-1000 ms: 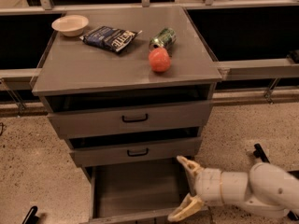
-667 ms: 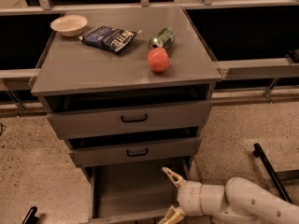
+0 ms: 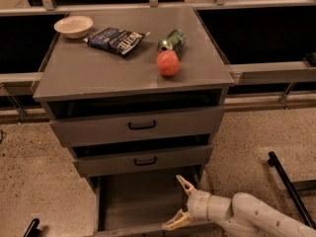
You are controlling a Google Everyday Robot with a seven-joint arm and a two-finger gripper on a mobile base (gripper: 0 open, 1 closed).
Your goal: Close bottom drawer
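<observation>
Gripper point(image 3: 180, 205) down low at the right front corner of the bottom drawer point(image 3: 138, 201), fingers point(image 3: 185, 184) spread wide, nothing held. That drawer is pulled well out, its grey box open beneath the middle drawer point(image 3: 143, 160). Lower finger by the front edge; contact, can't tell. On the cabinet top point(image 3: 98, 73): bowl point(image 3: 74, 26), chip bag point(image 3: 116, 40), can point(image 3: 172, 40), orange fruit point(image 3: 168, 63)

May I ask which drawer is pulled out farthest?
The bottom drawer: its box lies exposed, the top drawer and middle drawer barely ajar; the open pincer hovers at its front right.
</observation>
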